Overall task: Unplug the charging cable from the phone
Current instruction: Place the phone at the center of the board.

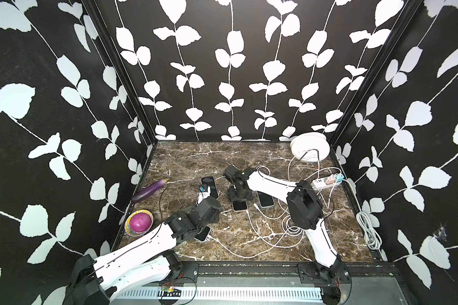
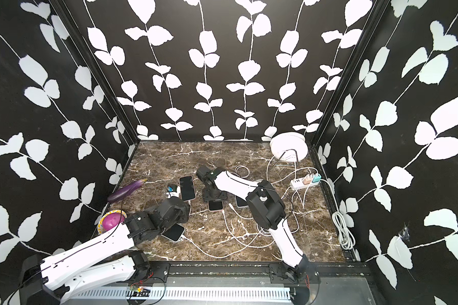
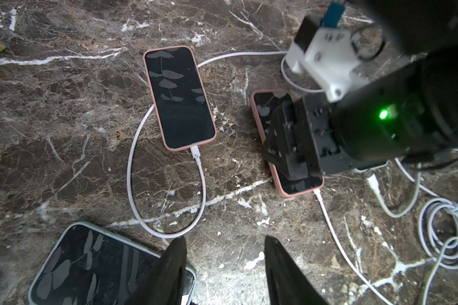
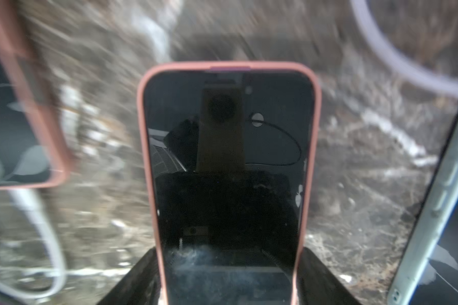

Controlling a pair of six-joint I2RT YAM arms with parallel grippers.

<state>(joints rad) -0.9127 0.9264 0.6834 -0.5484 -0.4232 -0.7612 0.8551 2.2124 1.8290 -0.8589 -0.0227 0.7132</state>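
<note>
The pink-cased phone (image 4: 228, 158) is seen screen up near the middle of the table (image 1: 191, 158). It is pinched across its width by the right claw (image 4: 228, 253), with one black finger pressed against each long edge of the case. In the right wrist view the phone is shown sharp while the marble behind it is smeared. The charging cable (image 3: 336, 237) is out of the phone, its plug by a corner of the end nearer the robot, and from there it is trailed white across the table. In both top views most of the phone is hidden under the right claw's black body, and only the plug end is left showing.

A second pink-cased phone (image 3: 180, 97) is laid just beside it on the robot's left, with its own looped cable (image 3: 167, 232) plugged in. A pale-cased phone (image 1: 265, 199) is laid on the other side.

The left claw (image 3: 225, 240) is held spread with nothing between its fingers. It is kept apart from the gripped phone and nearer the robot. One finger is seen over a corner of a mint-cased phone (image 3: 90, 266).

Farther out, an eggplant (image 1: 150, 190) and a bowl (image 1: 129, 225) are found at the left edge, and a power strip (image 1: 325, 182) at the right.
</note>
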